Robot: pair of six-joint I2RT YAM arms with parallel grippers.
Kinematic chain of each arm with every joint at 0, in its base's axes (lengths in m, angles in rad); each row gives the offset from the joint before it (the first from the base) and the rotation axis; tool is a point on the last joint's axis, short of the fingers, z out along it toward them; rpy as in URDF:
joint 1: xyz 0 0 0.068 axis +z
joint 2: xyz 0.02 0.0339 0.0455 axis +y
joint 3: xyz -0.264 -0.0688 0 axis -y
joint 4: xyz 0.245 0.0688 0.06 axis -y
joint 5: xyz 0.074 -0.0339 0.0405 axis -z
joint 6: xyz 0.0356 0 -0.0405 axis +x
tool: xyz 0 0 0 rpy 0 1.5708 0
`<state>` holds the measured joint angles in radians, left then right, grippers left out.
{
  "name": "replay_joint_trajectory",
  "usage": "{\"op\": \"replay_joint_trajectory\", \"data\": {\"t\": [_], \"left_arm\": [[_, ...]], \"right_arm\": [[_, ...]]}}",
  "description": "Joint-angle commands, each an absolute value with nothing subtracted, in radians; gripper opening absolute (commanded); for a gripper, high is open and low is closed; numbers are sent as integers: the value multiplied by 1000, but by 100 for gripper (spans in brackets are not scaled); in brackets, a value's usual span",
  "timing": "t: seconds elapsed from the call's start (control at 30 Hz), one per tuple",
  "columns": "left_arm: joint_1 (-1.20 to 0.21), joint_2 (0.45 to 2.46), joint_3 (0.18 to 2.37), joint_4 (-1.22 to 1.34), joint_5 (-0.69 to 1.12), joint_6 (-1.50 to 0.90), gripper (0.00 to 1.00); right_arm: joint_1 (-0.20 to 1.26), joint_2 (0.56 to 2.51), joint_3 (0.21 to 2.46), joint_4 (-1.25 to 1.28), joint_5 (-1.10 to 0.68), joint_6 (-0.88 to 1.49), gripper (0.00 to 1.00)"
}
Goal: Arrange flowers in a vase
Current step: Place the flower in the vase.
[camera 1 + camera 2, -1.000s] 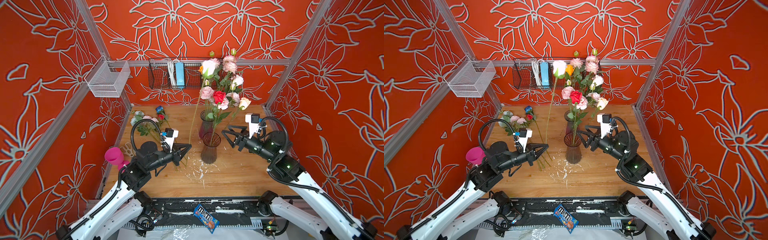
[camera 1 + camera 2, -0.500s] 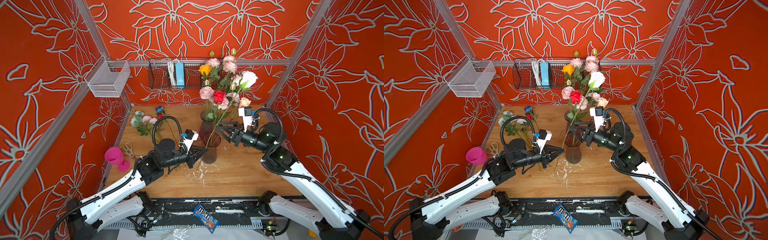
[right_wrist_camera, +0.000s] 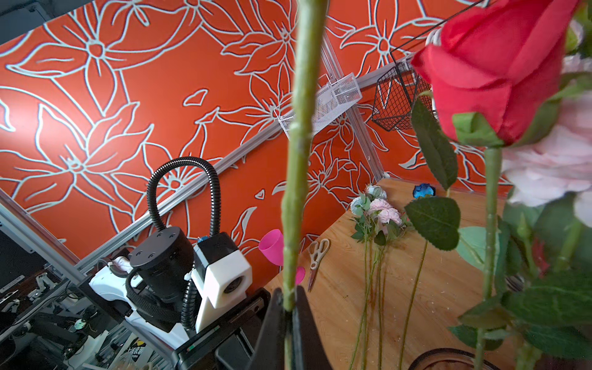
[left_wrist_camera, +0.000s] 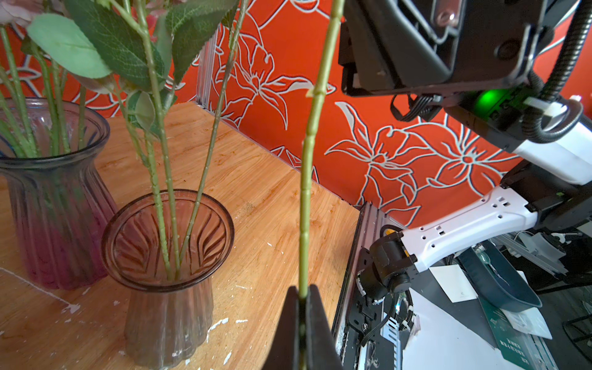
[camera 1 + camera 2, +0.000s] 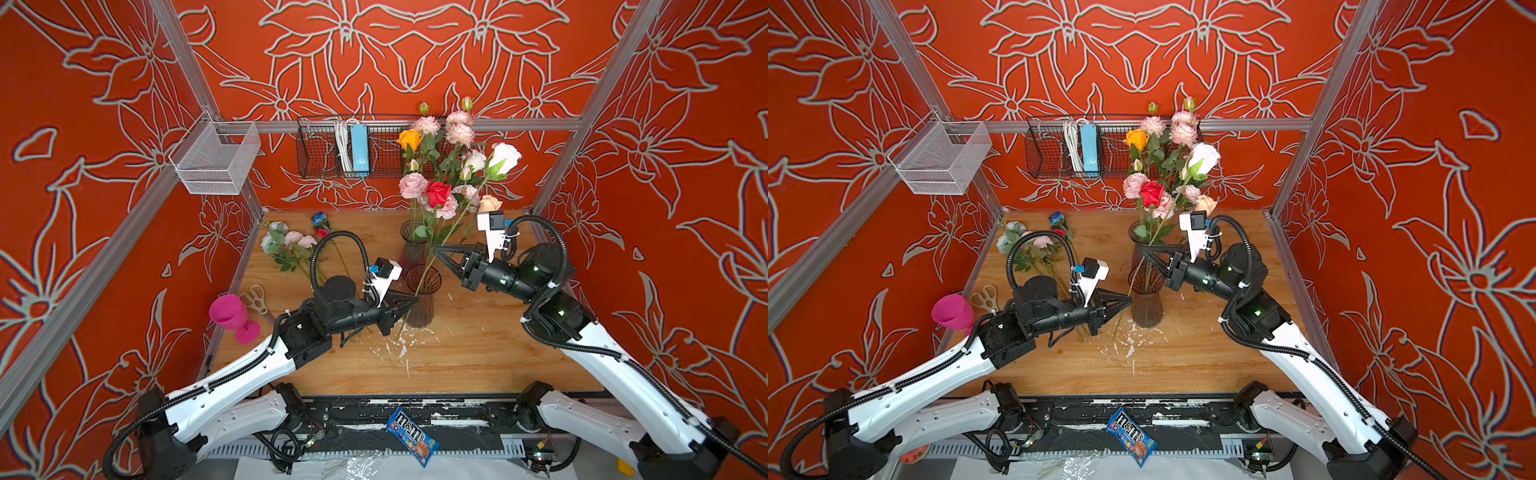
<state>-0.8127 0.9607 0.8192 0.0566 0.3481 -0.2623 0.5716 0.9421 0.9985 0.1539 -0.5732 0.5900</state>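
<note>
A white rose (image 5: 504, 158) (image 5: 1204, 158) on a long green stem leans across the two vases, its lower end outside them beside the front vase (image 5: 422, 311) (image 5: 1146, 311). My left gripper (image 5: 411, 301) (image 5: 1128, 298) is shut on the stem low down, as the left wrist view shows: gripper (image 4: 302, 294), stem (image 4: 312, 128). My right gripper (image 5: 436, 251) (image 5: 1144, 249) is shut on the same stem higher up: gripper (image 3: 289, 302), stem (image 3: 301, 128). The back vase (image 5: 409, 253) (image 4: 54, 224) holds several flowers. Three stems, one of them a red rose's, stand in the front vase (image 4: 166, 304).
Loose flowers (image 5: 291, 243) (image 3: 378, 205) lie at the table's back left. A pink cup (image 5: 230, 313) and scissors (image 5: 257, 297) sit by the left wall. A black wire basket (image 5: 316, 153) and a white mesh basket (image 5: 216, 160) hang on the walls. A candy bag (image 5: 411, 436) lies on the front rail.
My left arm carried the white rose rightward to the front vase, tilting its bloom right. My right gripper moved in and closed on the stem.
</note>
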Motion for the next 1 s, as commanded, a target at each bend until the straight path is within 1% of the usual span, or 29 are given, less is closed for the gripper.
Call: {"op": "replay_joint_trajectory", "data": {"t": [0.0, 0.07, 0.1, 0.17, 0.23, 0.3, 0.4, 0.5, 0.7, 0.83, 0.97], "left_arm": [[-819, 965, 823, 77, 334, -273, 23], [-819, 961, 815, 73, 316, -282, 54], [-819, 952, 812, 62, 298, -279, 64], [-819, 922, 802, 30, 230, -277, 72], [-819, 861, 776, 3, 126, -291, 73], [-819, 778, 719, -6, -48, -342, 76], [-819, 654, 624, -26, -232, -420, 80], [-819, 534, 541, -31, -270, -454, 81], [-819, 377, 494, -113, -330, -476, 82], [-819, 342, 479, -124, -347, -476, 83], [-819, 353, 472, -119, -349, -478, 83]], "right_arm": [[580, 907, 992, 171, -546, 572, 0], [578, 902, 1002, 136, -531, 543, 0], [579, 896, 1011, 106, -511, 522, 0], [580, 875, 1034, 41, -453, 467, 0], [580, 855, 1074, -34, -375, 395, 0], [579, 840, 1110, -89, -265, 317, 0], [579, 833, 1147, -106, -99, 249, 0], [579, 853, 1170, -66, 6, 201, 0], [578, 939, 1242, -62, 75, 91, 0], [579, 979, 1231, -63, 74, 78, 0], [580, 1007, 1179, -66, 51, 120, 0]]}}
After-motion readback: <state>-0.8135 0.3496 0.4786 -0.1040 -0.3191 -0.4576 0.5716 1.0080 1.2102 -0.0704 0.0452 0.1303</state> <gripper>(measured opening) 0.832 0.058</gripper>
